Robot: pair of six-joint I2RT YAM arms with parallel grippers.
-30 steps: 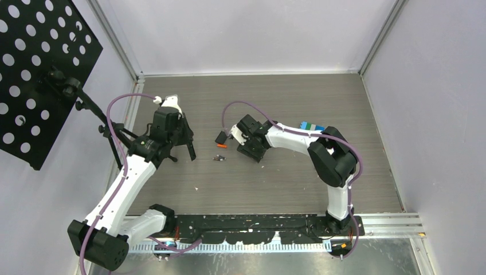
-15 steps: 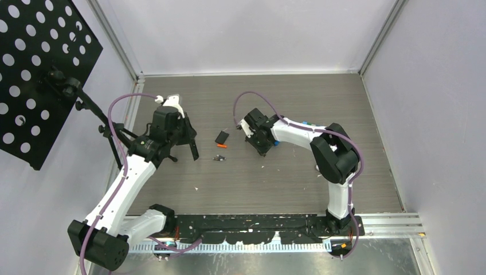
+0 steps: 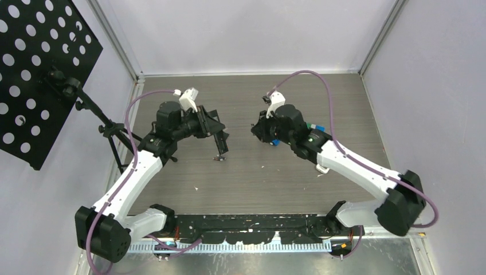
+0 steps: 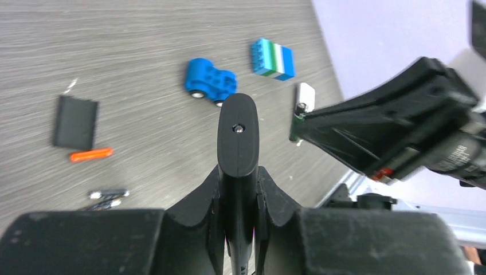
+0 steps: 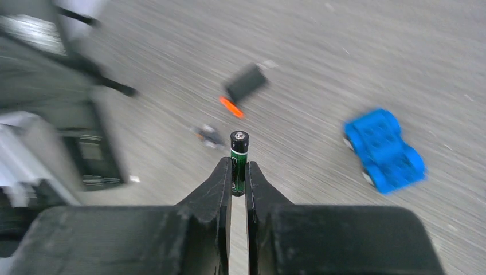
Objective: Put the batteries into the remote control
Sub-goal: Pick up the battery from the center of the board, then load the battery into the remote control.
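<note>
left arm (image 3: 134, 175) and right arm (image 3: 355, 166) angled inward, left end effector (image 4: 239, 177) clamped on remote (image 4: 238, 134), right end effector (image 5: 239, 172) pinching battery (image 5: 239, 150)

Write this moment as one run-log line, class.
left claw: shut on remote | right claw: shut on green-black battery | loose: orange battery

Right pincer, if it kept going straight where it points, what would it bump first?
Probably the table, close to the orange-red battery, with the flat black piece just beyond. The green-black battery sticking out of the right pincer would touch first. Depth is blurry, so I'm unsure.
</note>
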